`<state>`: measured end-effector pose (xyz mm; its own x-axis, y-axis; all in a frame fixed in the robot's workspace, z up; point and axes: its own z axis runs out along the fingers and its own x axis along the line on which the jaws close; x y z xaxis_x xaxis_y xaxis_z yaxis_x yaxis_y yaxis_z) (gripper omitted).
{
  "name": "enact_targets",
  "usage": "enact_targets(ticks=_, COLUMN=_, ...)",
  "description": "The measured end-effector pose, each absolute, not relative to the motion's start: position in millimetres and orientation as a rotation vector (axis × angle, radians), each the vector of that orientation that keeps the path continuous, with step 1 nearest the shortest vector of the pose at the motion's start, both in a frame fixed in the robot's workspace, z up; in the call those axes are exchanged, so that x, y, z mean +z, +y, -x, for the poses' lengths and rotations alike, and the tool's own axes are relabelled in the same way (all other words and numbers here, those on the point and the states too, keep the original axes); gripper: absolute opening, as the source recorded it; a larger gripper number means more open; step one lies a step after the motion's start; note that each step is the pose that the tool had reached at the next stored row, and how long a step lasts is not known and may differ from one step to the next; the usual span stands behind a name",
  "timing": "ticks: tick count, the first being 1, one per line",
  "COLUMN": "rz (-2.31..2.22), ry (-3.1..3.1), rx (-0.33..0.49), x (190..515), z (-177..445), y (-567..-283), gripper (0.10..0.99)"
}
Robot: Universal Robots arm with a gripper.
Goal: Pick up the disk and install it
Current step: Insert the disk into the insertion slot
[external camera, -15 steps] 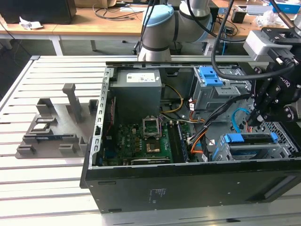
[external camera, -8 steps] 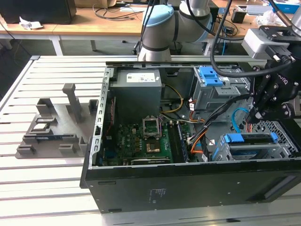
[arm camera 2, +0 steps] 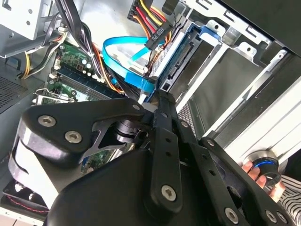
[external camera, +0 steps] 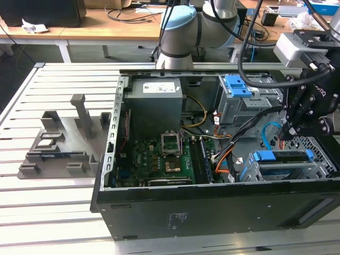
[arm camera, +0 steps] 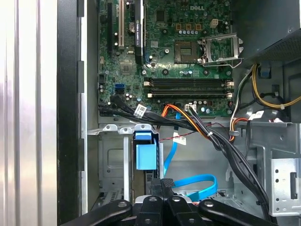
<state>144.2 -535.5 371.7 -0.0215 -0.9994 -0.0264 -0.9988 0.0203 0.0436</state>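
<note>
The disk sits in the lower drive cage at the exterior view's right of the open computer case, its blue rail facing up. Its blue tab stands in the cage in the first wrist view. In the second wrist view the disk's connector edge lies beside a blue flat cable. My black gripper hangs just above the cage's far end. Its fingers are shut together with nothing seen between them, and their tips are close to the disk's edge.
Inside the case are a grey power supply, a green motherboard, cable bundles and an upper bay with a blue bracket. A grey fixture stands on the slatted table. A person's fingers show beside the case.
</note>
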Motion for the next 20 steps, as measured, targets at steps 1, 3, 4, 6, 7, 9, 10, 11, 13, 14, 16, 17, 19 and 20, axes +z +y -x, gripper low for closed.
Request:
enact_targets(ticks=1, rz=-2.189, ry=-2.235, rx=-0.077, x=371.7, z=-144.2, y=-536.0, gripper=0.106)
enact_targets(ticks=3, rz=-2.188, ry=-2.235, rx=-0.075, x=371.7, z=-144.2, y=-536.9, gripper=0.106)
enact_targets(ticks=4, rz=-2.188, ry=-2.234, rx=-0.075, x=371.7, z=-144.2, y=-537.2, gripper=0.106)
enact_targets(ticks=6, rz=-2.188, ry=-2.234, rx=-0.074, x=371.7, z=-144.2, y=-537.9, gripper=0.106)
enact_targets(ticks=7, rz=-2.187, ry=-2.234, rx=-0.073, x=371.7, z=-144.2, y=-538.4, gripper=0.106)
enact_targets(ticks=9, rz=-2.187, ry=-2.233, rx=-0.072, x=371.6, z=-144.2, y=-539.4, gripper=0.106)
enact_targets(ticks=10, rz=-2.187, ry=-2.233, rx=-0.072, x=371.6, z=-144.1, y=-539.7, gripper=0.106)
enact_targets(ticks=11, rz=-2.187, ry=-2.233, rx=-0.071, x=371.6, z=-144.2, y=-540.1, gripper=0.106)
enact_targets(ticks=13, rz=-2.186, ry=-2.232, rx=-0.069, x=371.5, z=-144.2, y=-541.8, gripper=0.106)
enact_targets(ticks=14, rz=-2.186, ry=-2.232, rx=-0.069, x=371.5, z=-144.1, y=-542.4, gripper=0.106)
enact_targets(ticks=16, rz=-2.185, ry=-2.231, rx=-0.068, x=371.5, z=-144.2, y=-543.1, gripper=0.106)
enact_targets(ticks=17, rz=-2.185, ry=-2.231, rx=-0.067, x=371.5, z=-144.1, y=-543.4, gripper=0.106)
enact_targets(ticks=19, rz=-2.184, ry=-2.231, rx=-0.066, x=371.5, z=-144.1, y=-544.6, gripper=0.106)
enact_targets(ticks=20, rz=-2.184, ry=-2.23, rx=-0.065, x=371.4, z=-144.1, y=-545.1, gripper=0.106)
